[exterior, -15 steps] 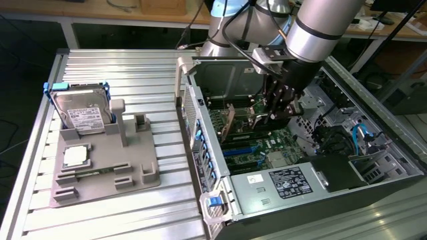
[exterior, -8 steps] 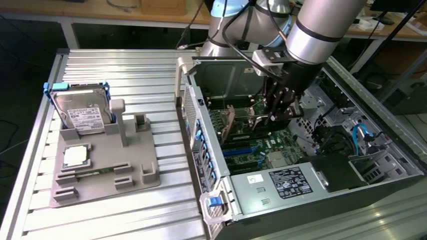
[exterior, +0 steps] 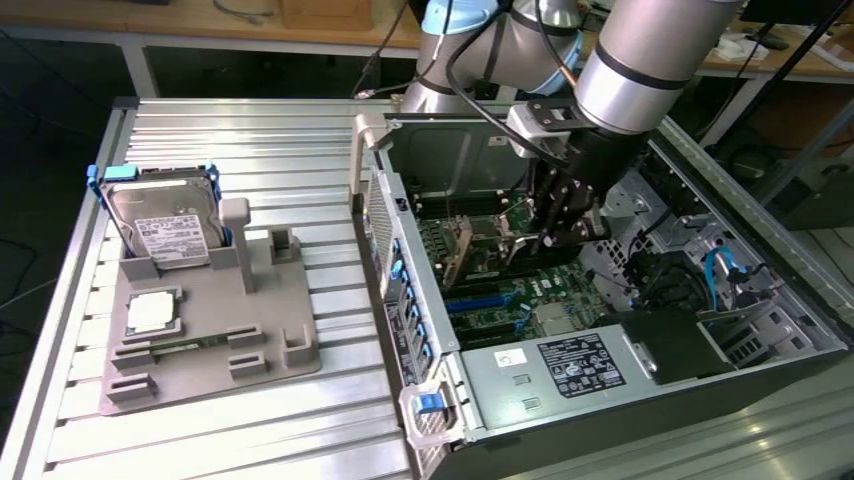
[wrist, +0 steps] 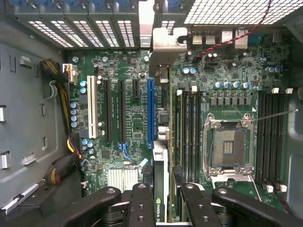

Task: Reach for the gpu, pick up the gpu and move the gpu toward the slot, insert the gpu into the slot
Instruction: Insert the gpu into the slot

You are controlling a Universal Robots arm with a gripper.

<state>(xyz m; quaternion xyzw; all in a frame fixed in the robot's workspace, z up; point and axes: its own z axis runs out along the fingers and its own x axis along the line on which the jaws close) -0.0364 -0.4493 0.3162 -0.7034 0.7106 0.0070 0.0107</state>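
While our gripper [wrist: 163,196] pinches the gpu [wrist: 160,165] edge-on between its jaws, the blue slot [wrist: 150,113] lying beyond them and slightly aside, we judge an uncorrected offset could press the card edge onto the motherboard [wrist: 135,64].

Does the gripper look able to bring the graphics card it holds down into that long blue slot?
Probably yes. The gripper is shut on the gpu, edge-on just beside the blue slot, which is empty, with nothing standing between them.

The gpu [wrist: 158,161] above motherboard [wrist: 227,71], beside slot [wrist: 150,113].
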